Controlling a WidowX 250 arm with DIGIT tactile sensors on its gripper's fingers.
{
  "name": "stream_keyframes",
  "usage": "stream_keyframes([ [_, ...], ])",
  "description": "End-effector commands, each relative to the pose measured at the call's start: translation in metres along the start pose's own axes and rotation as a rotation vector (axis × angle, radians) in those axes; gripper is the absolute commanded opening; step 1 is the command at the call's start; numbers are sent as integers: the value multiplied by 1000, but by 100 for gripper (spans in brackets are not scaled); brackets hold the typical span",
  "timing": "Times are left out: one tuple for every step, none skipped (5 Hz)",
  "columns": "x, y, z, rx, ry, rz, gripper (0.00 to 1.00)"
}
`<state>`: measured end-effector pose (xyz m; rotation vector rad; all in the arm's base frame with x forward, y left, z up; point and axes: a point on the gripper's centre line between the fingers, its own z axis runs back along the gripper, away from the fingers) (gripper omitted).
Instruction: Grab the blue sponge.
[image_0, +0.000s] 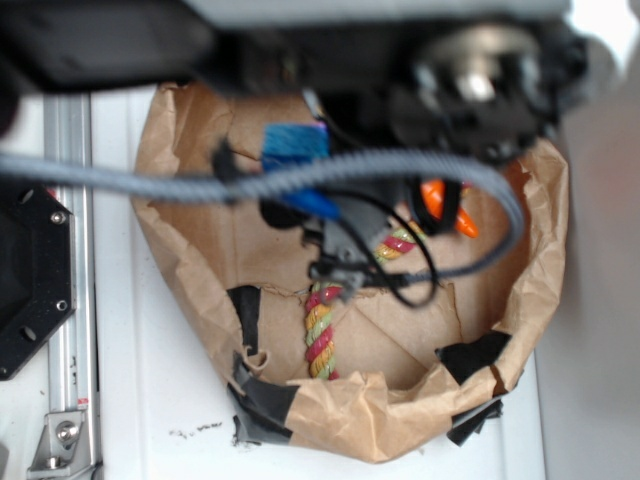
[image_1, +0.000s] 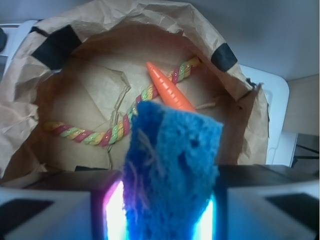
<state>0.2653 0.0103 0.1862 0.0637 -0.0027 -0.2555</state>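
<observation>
The blue sponge (image_1: 172, 165) stands upright between my two fingers, squeezed at its lower end, with lit pads (image_1: 114, 215) glowing on either side of it. My gripper (image_1: 167, 205) is shut on it. The sponge hangs above the inside of a brown paper bag (image_1: 125, 17). In the exterior view the sponge (image_0: 295, 142) shows as a blue block under the blurred dark arm near the bag's back wall; the fingers themselves are mostly hidden there.
An orange toy carrot (image_1: 167, 90) (image_0: 437, 200) and a multicoloured twisted rope (image_1: 100, 134) (image_0: 320, 335) lie on the bag's floor. Black tape patches (image_0: 255, 395) mark the crumpled rim. A metal rail (image_0: 65, 300) runs along the left.
</observation>
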Motion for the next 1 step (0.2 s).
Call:
stream_keyframes([
  [5,-3,-5,23,-6,4,0],
])
